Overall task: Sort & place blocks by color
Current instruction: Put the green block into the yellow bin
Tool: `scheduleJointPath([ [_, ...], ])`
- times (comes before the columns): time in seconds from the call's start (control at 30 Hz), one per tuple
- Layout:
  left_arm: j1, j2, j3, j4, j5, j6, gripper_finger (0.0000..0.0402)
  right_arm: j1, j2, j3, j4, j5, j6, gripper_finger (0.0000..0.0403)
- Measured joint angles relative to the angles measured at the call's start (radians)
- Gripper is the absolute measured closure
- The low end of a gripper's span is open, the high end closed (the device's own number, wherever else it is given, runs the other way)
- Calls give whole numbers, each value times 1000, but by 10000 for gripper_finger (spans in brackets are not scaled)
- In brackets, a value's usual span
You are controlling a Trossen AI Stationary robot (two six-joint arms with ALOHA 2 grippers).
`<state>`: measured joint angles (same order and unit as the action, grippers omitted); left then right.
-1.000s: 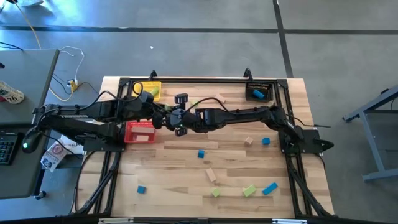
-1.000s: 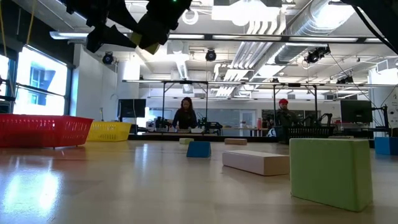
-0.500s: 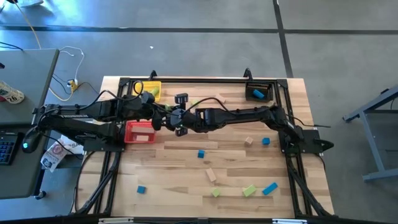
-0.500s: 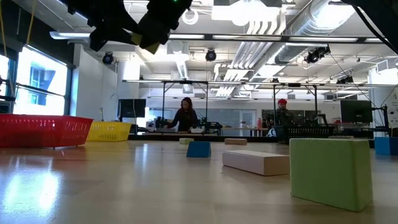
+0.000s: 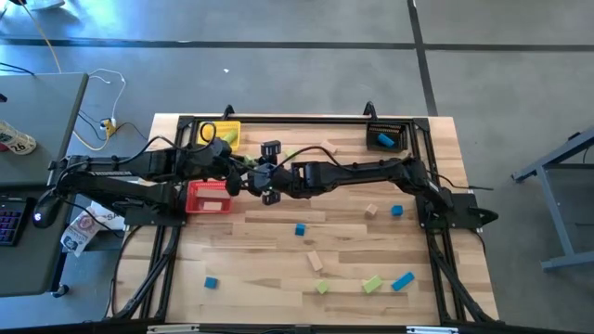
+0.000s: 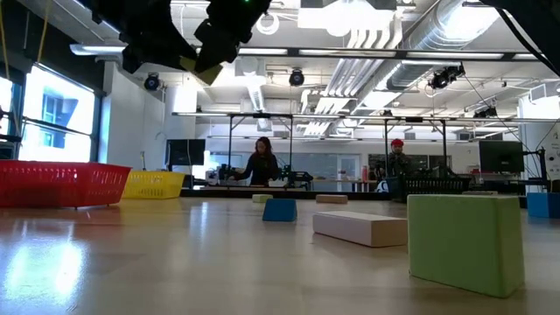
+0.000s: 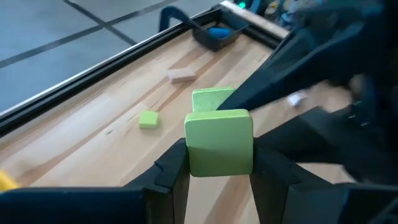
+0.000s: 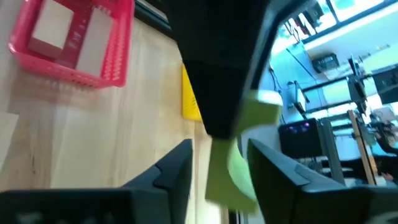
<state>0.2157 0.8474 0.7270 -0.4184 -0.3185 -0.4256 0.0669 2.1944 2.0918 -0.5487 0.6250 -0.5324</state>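
A light green block (image 7: 219,149) is high above the table's middle-left, between the two grippers, which meet there. My left gripper (image 7: 219,167) is shut on it. My right gripper (image 8: 219,169), reaching in from the right (image 5: 263,180), is open, with the green block (image 8: 241,158) just beyond its fingers. In the low view the block (image 6: 194,66) shows under the dark arms. Other blocks lie flat on the table: blue (image 5: 300,229), tan (image 5: 316,261), green (image 5: 372,284). My left gripper pinches the green block between its two fingers, one on each of two opposite side faces (image 7: 189,155). The fingers come roughly level from the table's left. The block is lifted clear of the table, its broad face toward the wrist camera.
The red bin (image 5: 209,197), holding tan blocks, sits below the grippers, with the yellow bin (image 5: 223,134) at the far left. The black bin (image 5: 385,137), holding a blue block, is at the far right. Loose blocks are scattered over the near half. People stand in the room behind.
My left gripper has drawn the green block slightly toward the table's left and a little down, away from my right gripper, which has kept still.
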Motion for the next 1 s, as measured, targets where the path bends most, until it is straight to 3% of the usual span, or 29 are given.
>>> scheduleJointPath([
  [0.2, 0, 0, 0, -84, -77, 3, 295, 0, 0, 0, -44, 67, 38, 215],
  [0.37, 10, 0, -1, -147, -193, -1, 294, 1, 0, 0, -75, 76, 42, 209],
  [0.57, 104, 8, -1, -254, -319, -57, 295, -8, -1, 0, -120, 77, 99, 208],
  [1.0, 374, 156, -1, -256, -313, -9, 293, -59, -1, 6, -268, 78, 256, 208],
])
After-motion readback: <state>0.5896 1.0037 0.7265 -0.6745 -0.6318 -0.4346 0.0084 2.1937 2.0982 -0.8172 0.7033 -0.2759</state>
